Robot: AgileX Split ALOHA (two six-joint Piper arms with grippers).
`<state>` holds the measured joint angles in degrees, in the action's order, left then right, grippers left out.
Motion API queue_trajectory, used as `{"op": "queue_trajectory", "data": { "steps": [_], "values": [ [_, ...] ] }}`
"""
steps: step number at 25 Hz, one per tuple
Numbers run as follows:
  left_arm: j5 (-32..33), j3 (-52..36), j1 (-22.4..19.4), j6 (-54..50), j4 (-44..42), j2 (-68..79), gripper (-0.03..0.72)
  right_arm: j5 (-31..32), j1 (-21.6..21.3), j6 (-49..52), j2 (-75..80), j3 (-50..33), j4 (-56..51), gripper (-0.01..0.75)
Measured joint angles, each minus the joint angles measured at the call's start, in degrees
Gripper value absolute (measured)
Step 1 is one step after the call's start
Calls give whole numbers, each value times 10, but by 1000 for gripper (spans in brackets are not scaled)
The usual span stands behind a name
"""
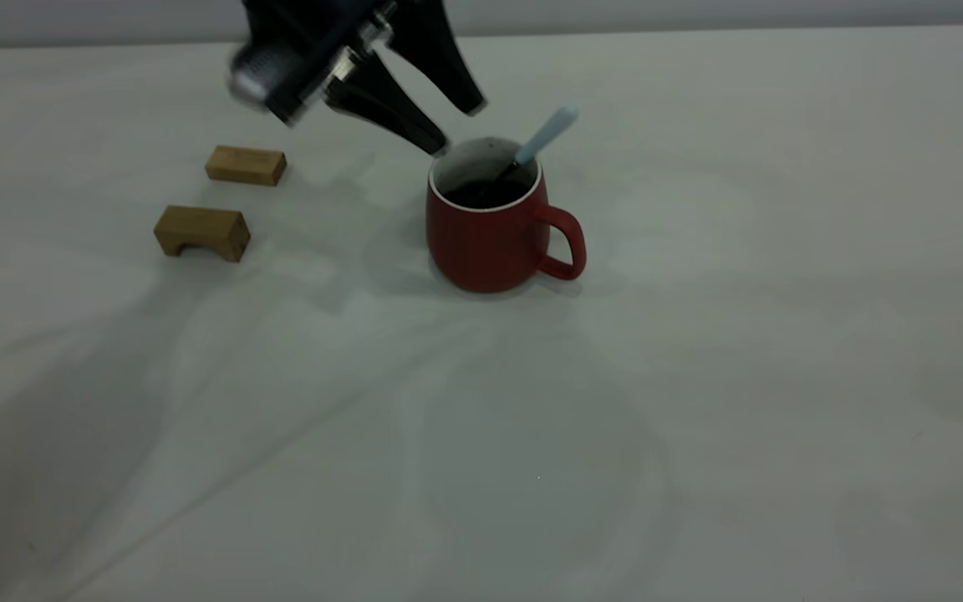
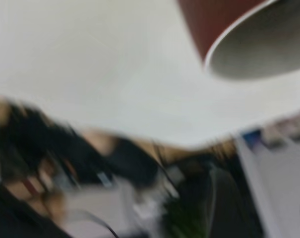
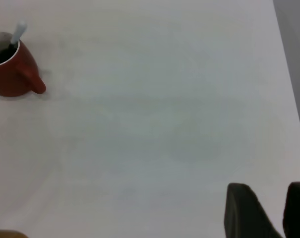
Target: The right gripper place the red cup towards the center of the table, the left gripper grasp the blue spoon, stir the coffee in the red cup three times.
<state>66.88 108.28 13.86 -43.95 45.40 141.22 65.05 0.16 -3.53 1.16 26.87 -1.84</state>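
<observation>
The left tool (image 1: 458, 127) hangs with its fingers apart and empty, just beside the red cup (image 1: 490, 230), which stands mid-tabletop (image 1: 699, 376). The blue spoon (image 1: 544, 138) leans in the coffee (image 1: 486, 194), handle slanting up away from that tool (the nearer one). The right tool (image 3: 266, 210), apart too, sits well off. One cup, one spoon, two wooden blocks (image 1: 245, 165).

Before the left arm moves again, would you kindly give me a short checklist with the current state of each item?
1. Red cup upright near the table centre: ok.
2. Blue spoon resting in the cup, handle leaning out: ok.
3. Coffee inside, no spill visible: ok.
4. Left gripper open, empty, beside the rim: ok.
5. Right gripper far from the cup: ok.
6. Three stirs completed: cannot tell.
</observation>
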Motion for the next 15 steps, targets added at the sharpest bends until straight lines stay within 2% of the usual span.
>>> {"op": "queue_trajectory", "data": {
  "steps": [7, 9, 11, 13, 15],
  "values": [
    [0, 38, 0, 13, -210, -130, 439, 0, 0, 0, 0, 0, 0, 238],
    [0, 38, 0, 82, -273, -182, 439, 0, 0, 0, 0, 0, 0, 238],
    [0, 38, 1, 200, -327, -232, 439, 0, 0, 0, 0, 0, 0, 238],
    [0, 39, 2, 309, -354, -284, 439, 0, 0, 0, 0, 0, 0, 238],
    [0, 37, 5, 375, -359, -328, 439, 0, 0, 0, 0, 0, 0, 238]
  ]
}}
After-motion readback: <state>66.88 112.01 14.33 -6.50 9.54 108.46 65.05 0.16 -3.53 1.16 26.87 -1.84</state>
